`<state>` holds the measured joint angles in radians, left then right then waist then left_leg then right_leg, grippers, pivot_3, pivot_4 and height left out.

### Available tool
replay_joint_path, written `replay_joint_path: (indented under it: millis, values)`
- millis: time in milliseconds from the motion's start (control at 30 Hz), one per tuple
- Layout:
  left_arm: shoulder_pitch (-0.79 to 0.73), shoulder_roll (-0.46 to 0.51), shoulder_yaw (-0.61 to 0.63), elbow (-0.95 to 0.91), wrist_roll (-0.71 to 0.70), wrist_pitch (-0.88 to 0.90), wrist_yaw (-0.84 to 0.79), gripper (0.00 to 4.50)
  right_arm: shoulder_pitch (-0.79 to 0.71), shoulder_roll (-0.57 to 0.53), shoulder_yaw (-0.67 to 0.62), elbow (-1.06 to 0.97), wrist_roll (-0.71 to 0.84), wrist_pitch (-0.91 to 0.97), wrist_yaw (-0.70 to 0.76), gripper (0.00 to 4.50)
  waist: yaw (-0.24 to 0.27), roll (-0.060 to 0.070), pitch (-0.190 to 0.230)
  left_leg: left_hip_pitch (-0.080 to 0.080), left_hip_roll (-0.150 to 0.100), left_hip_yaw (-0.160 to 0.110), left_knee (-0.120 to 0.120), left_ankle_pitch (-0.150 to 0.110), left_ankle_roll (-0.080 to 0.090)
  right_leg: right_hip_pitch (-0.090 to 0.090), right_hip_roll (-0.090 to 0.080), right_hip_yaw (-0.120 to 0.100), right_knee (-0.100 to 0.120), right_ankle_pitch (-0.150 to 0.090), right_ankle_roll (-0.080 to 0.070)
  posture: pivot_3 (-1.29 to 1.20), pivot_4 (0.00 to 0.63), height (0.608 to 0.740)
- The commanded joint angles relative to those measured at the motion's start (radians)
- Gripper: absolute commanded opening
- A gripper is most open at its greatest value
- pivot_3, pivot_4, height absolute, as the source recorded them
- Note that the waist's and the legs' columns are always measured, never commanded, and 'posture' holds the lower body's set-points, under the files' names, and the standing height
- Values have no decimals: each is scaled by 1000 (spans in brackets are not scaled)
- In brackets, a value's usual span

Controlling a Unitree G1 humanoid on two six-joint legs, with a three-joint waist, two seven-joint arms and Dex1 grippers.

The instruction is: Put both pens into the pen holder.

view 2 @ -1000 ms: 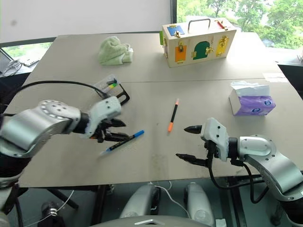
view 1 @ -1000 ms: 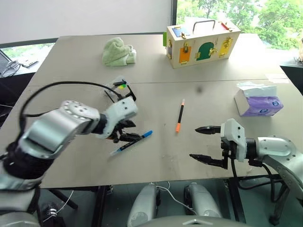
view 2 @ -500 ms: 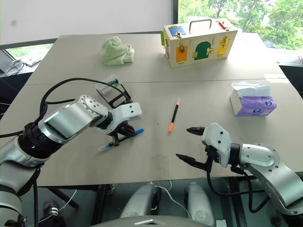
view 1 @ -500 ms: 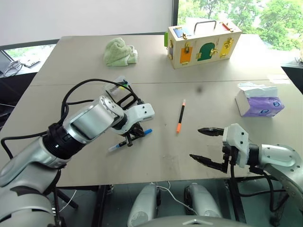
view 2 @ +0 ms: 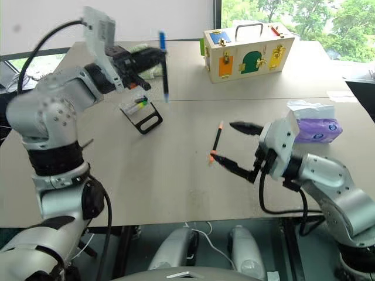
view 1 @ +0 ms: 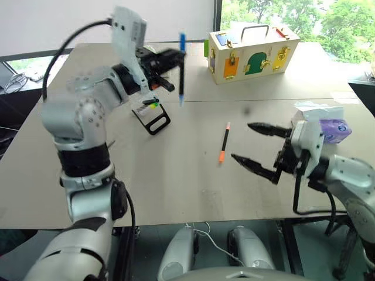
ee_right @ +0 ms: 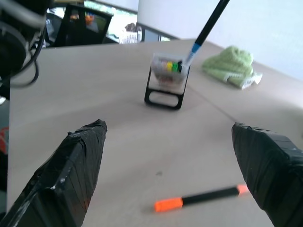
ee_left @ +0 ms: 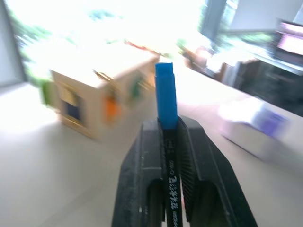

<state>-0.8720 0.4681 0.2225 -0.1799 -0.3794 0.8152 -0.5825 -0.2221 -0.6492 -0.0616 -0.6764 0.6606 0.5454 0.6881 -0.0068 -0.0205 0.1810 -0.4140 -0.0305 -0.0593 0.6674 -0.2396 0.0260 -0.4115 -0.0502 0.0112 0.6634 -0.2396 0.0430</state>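
Grey table [view 1: 176,175] by bright windows; left fingers [ee_left: 189,156] pinch blue-ended pen [view 1: 182,67], right fingers [view 1: 258,167] spread

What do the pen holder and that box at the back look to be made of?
Pen holder: the cup looks like clear plastic, since coloured items show through its wall; its looped frame is black and slightly glossy, either plastic or coated metal. Box: pale unfinished-looking wood, probably plywood, with painted coloured doors, brass-coloured latches and a thin metal-looking handle.
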Motion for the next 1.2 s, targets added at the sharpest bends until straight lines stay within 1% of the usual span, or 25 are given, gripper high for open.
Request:
replay_joint_path:
  millis: [33,100,200,267,300,400,533,700,967,1000,1033,1100,1133,1200]
  values:
    - [98,40,-68,-84,156,-391,3,82,-54,-5,-27,17,47,23,5,4500,3,0,0,0,-1,0,-1,0,0,0,-1,0,0,0,0,0,150,740]
    - [176,91,-118,-86,245,-587,-31,82,-81,-15,-24,33,55,33,15,4500,7,0,0,-1,-1,1,-2,0,0,-1,-2,0,-1,0,0,0,150,740]
    - [279,138,-142,-67,303,-780,-70,82,-110,-31,-31,42,77,56,27,4500,17,0,0,-1,-2,1,-3,0,0,-2,-3,0,-1,0,0,0,150,740]
    - [331,159,-147,-48,322,-876,-84,82,-119,-44,-33,42,89,69,33,4500,19,0,0,0,-2,2,-4,-1,0,-2,-3,1,-1,0,0,0,150,740]
    - [345,163,-147,-40,323,-908,-87,82,-121,-50,-36,42,94,74,35,4500,20,0,0,0,-2,1,-4,-2,4,-2,-3,1,-1,0,0,0,150,740]
    - [383,179,-137,-6,329,-995,-96,82,-125,-63,-44,40,111,89,33,4500,23,0,0,-1,-2,0,-3,-3,4,-2,-3,-1,-1,0,0,0,150,740]
    - [431,230,-121,103,363,-1160,-103,82,-129,-70,-42,38,121,100,23,4500,19,1,0,-1,-2,1,-3,-3,5,-1,-3,-1,-1,0,0,0,150,740]
    - [412,259,-133,219,381,-1286,-103,82,-124,-76,-45,33,124,105,23,4500,20,1,0,-1,-1,0,-3,-3,5,-1,-2,-2,0,0,0,0,150,740]
    - [364,255,-152,396,416,-1396,-81,82,-111,-91,-55,25,129,103,20,4500,19,1,0,-1,-2,0,-2,-3,5,-1,-2,-4,0,0,0,0,150,740]
    - [357,252,-146,416,412,-1400,-74,469,-108,-92,-55,23,127,103,19,4500,18,1,0,-1,-2,0,-2,-3,5,-1,-1,-5,0,0,0,0,150,740]
    - [355,250,-144,407,388,-1380,-85,927,-103,-94,-57,20,127,104,18,4500,18,1,0,-1,-2,0,-2,-3,5,-1,-1,-6,0,0,0,0,150,740]
    - [354,240,-132,359,329,-1333,-96,1680,-94,-97,-61,15,126,105,14,4500,18,1,0,-1,-2,0,-2,-3,5,-1,-1,-6,0,0,0,0,150,740]
    - [360,235,-130,299,276,-1265,-110,2073,-87,-99,-64,14,124,104,13,4500,18,1,0,-1,-2,0,-2,-3,5,-1,-1,-6,0,0,0,0,150,740]
    - [374,233,-130,173,188,-1129,-127,3041,-77,-100,-69,13,123,103,10,4500,20,0,0,-2,-1,0,-1,-3,5,-1,-2,-6,0,0,0,0,150,740]
